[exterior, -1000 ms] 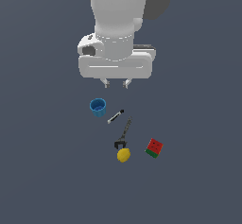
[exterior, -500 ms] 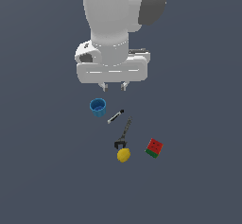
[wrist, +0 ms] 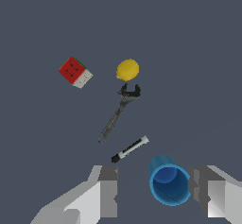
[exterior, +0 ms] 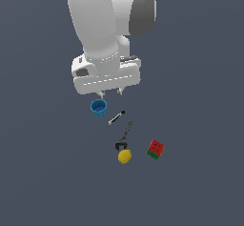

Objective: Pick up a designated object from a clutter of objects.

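The approach to the blue cup [exterior: 98, 108] is judged to be the step in hand: the gripper [exterior: 109, 94] is held just above it in the exterior view, a little left of the frame's centre, with nothing grasped. In the wrist view the gripper [wrist: 156, 190] is seen spread wide, and the cup [wrist: 169, 179] is shown upright, mouth open, low in the frame, lying between the two fingers [wrist: 108, 190] but much nearer one of them, almost against it. Whether it touches that finger cannot be told. A small sideways correction is judged to be called for, so that the cup is centred in the gap, followed by a straight descent and a closing on its walls. The marker [exterior: 116, 118] is found just beside the cup, toward the lower right in the exterior view, and is the nearest thing that could be struck or caught by the other finger on the way down. The wrench-like tool [exterior: 125, 134] lies beyond it, its head close to the lemon [exterior: 124, 157], and the watermelon-patterned block [exterior: 155, 149] sits well apart at the lower right.
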Robot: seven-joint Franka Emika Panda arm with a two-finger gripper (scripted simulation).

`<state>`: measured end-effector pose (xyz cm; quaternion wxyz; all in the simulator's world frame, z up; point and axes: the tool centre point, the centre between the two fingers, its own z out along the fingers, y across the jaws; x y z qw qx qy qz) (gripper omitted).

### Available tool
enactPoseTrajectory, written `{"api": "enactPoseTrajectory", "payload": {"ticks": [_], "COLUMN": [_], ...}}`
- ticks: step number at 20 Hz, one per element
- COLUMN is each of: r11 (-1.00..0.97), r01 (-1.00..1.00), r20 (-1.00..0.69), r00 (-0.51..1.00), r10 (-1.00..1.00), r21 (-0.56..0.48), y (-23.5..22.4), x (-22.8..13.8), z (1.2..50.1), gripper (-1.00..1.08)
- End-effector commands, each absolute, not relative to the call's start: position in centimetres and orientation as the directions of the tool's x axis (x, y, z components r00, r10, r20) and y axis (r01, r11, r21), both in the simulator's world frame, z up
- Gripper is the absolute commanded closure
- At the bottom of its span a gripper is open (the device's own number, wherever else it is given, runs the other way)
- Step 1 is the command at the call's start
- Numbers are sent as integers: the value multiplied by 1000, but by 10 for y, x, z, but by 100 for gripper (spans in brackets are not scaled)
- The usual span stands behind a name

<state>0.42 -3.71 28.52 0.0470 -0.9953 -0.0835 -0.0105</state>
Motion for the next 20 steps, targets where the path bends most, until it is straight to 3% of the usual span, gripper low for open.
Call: {"api": "enactPoseTrajectory", "payload": {"ticks": [1, 20], "r11": [-973, -877], "r01": [202, 436], "r20": [34, 115], "r00": [979, 900], "r10": [200, 421], "r21": [-109, -201], "y": [-42, -80], "x": [3, -14], "z": [277, 214], "gripper": [-20, -20]}}
